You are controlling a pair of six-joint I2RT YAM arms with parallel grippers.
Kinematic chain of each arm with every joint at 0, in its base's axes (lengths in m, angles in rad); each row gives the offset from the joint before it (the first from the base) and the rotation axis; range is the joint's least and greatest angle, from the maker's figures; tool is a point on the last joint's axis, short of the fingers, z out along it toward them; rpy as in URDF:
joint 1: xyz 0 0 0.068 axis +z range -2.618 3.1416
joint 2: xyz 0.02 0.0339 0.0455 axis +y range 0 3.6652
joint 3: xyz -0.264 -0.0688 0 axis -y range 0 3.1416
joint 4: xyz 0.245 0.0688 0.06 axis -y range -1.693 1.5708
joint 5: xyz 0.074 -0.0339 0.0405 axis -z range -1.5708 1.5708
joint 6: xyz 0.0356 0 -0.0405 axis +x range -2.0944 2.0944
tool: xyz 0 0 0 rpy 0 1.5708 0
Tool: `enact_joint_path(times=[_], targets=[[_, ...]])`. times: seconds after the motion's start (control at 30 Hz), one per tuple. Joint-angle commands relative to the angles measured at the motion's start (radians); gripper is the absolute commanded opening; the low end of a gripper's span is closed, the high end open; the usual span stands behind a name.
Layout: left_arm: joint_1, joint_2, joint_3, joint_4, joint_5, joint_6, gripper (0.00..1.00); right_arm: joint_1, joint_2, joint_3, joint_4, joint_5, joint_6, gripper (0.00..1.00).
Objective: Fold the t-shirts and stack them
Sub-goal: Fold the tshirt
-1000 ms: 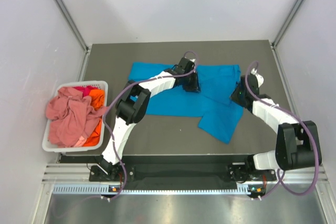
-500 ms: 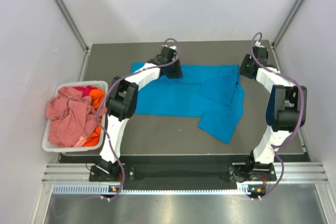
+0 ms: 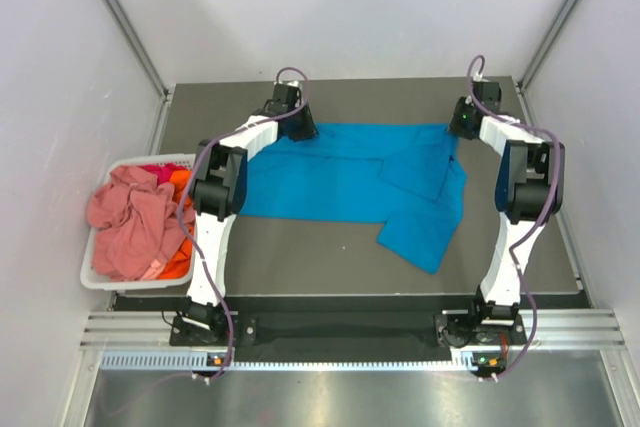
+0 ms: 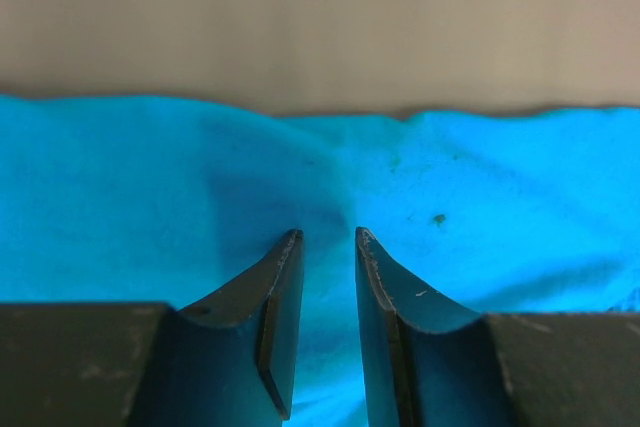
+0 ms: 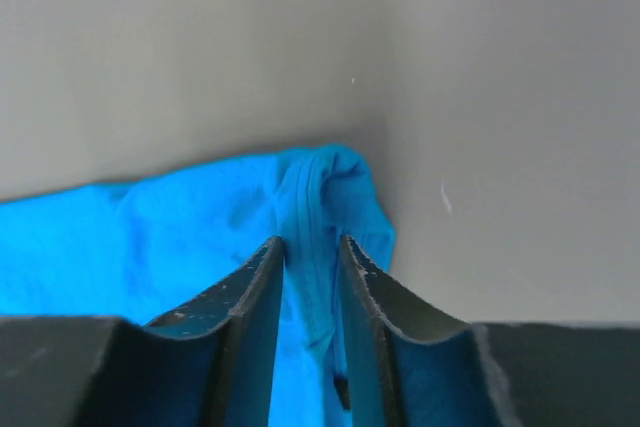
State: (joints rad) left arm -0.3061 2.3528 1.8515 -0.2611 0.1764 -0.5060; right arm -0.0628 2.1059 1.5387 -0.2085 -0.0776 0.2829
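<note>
At one turquoise t-shirt (image 3: 340, 182) — left fingers (image 4: 270, 307), right fingers (image 5: 250, 307) — both still part open at its edge

**No writing to read**

Nothing legible in any view. No print or tag readable on the shirt (image 3: 330, 182), no lettering on the basket (image 3: 195, 162).
</note>
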Motion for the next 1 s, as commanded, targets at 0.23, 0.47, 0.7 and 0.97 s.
enact_joint_path(times=[0.23, 0.47, 0.7, 0.97], targets=[[0.018, 0.045, 0.014, 0.042, -0.009, 0.014, 0.33, -0.058, 0.074, 0.049, 0.047, 0.029, 0.033, 0.13], [0.019, 0.065, 0.018, 0.068, 0.012, -0.014, 0.33, -0.118, 0.134, 0.093, 0.067, -0.079, 0.061, 0.0], [0.019, 0.086, 0.052, 0.121, 0.069, -0.058, 0.34, -0.126, 0.221, 0.242, 0.028, -0.091, 0.067, 0.0], [0.024, 0.015, 0.129, 0.013, 0.127, 0.004, 0.35, -0.129, 0.286, 0.465, -0.11, -0.096, 0.038, 0.08]])
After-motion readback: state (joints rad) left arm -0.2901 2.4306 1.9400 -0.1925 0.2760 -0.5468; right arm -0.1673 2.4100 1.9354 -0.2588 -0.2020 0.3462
